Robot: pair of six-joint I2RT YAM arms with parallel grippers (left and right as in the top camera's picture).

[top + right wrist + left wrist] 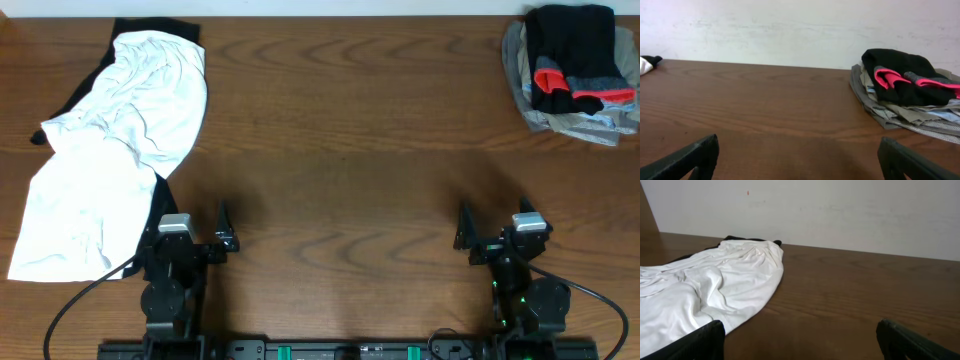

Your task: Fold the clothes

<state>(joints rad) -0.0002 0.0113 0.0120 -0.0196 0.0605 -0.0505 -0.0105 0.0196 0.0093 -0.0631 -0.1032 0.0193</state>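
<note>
Fingers (702,341) of the left gripper (800,330) stand wide apart, holding nothing; the right gripper (799,147) is likewise spread and empty. White T-shirt (110,150) lies crumpled at far left on the table (340,130), its near edge beside the left arm, over a black garment (150,28). Mixed pile (575,70) sits far right.

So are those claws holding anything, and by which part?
Nothing is held. The left gripper and right gripper are both open and empty; the white shirt lies loose on the table.
</note>
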